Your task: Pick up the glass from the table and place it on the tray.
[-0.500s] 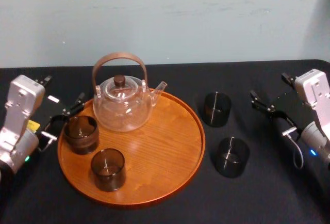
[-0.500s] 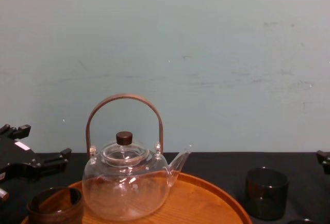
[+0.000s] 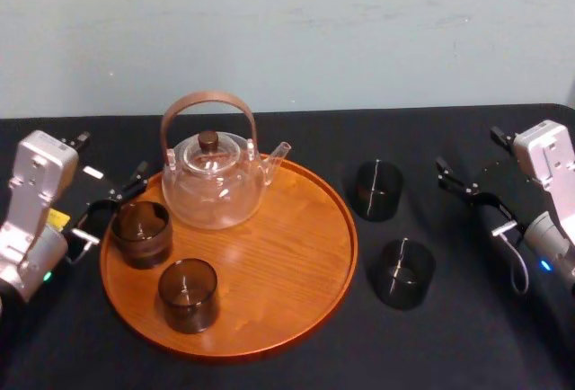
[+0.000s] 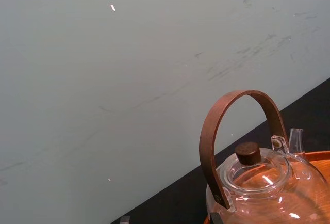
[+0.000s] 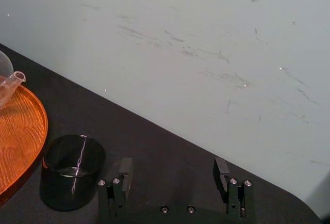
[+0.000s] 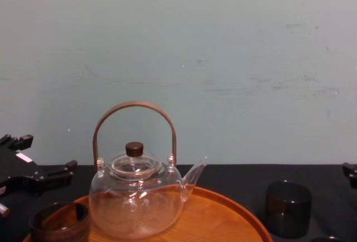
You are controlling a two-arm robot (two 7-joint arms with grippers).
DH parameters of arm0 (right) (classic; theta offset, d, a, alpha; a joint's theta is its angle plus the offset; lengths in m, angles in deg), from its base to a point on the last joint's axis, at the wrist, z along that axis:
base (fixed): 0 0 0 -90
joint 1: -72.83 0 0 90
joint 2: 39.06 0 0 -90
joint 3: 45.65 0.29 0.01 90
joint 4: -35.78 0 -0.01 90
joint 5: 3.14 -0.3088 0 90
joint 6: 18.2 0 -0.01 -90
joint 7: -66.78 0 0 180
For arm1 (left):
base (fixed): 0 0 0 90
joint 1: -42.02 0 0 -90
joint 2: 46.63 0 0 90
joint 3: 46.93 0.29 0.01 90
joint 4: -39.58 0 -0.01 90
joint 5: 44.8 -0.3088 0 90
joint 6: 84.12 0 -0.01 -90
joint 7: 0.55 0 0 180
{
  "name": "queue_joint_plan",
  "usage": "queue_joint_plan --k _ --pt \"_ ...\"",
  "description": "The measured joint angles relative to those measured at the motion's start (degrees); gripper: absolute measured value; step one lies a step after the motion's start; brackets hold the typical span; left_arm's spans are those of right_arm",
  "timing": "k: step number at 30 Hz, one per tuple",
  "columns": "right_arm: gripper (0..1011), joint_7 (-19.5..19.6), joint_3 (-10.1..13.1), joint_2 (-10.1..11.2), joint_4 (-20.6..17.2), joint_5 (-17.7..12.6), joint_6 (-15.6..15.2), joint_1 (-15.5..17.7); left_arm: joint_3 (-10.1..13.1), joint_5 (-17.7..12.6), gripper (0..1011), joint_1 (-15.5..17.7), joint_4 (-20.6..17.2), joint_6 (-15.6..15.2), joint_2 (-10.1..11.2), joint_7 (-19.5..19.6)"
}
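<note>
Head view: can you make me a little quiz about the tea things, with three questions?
1. How many glasses stand on the tray?
2. True or false: the teapot stands off the tray.
3. Pick one. The left gripper and the right gripper are both: A) open, holding nothing; B) shut on a glass; C) gripping the teapot's handle.

Key
1. Two. Two more glasses stand on the table.
2. False: it stands on the tray.
3. A.
</note>
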Motion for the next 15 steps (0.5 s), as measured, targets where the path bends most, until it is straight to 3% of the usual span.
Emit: queue_joint_plan --k 15 --pt "1002 0.0 0.0 0.0 0.0 0.0 0.0 0.0 0.0 0.0 1001 0.0 0.0 0.0 0.0 0.0"
